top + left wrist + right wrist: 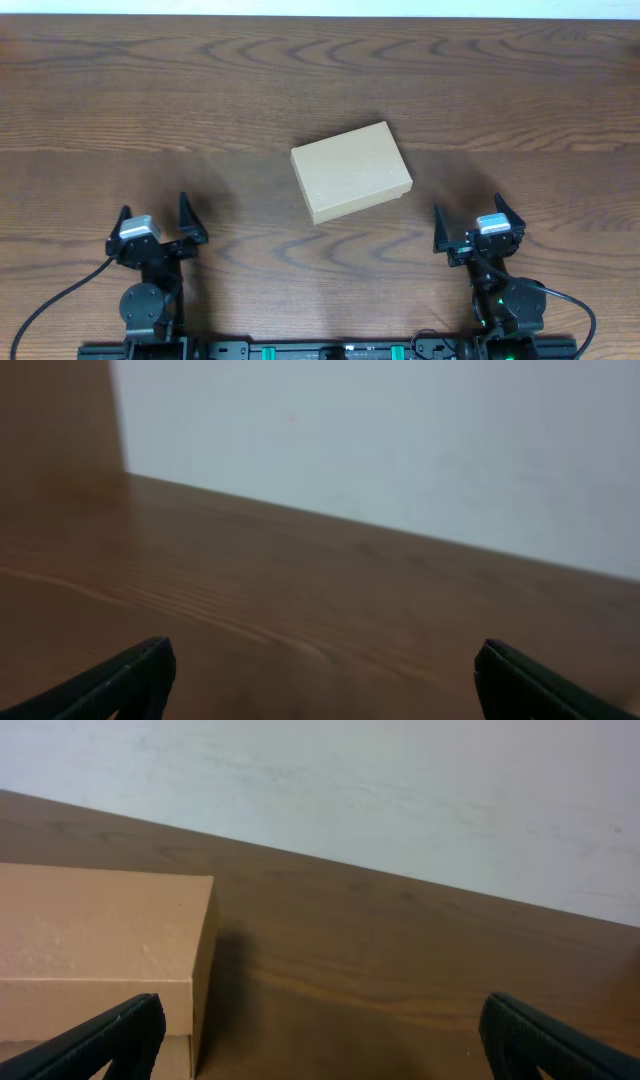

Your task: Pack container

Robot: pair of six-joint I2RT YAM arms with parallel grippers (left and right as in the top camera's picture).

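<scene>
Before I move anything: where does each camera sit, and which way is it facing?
Overhead: above the table, looking straight down at the closed box; both arms show at the near edge, left gripper and right gripper open.
Left wrist: low on the left arm, facing across bare wood to the wall; its fingers show at the bottom corners.
Right wrist: low on the right arm, facing likewise; box at left, fingers at bottom corners.
Shared: overhead and right wrist both show the box; left wrist does not.

The box lies on the bench, around its middle. From the box, the left pincer stands between 8 and 9 o'clock, well apart. The right pincer stands at 4 o'clock, nearer.
</scene>
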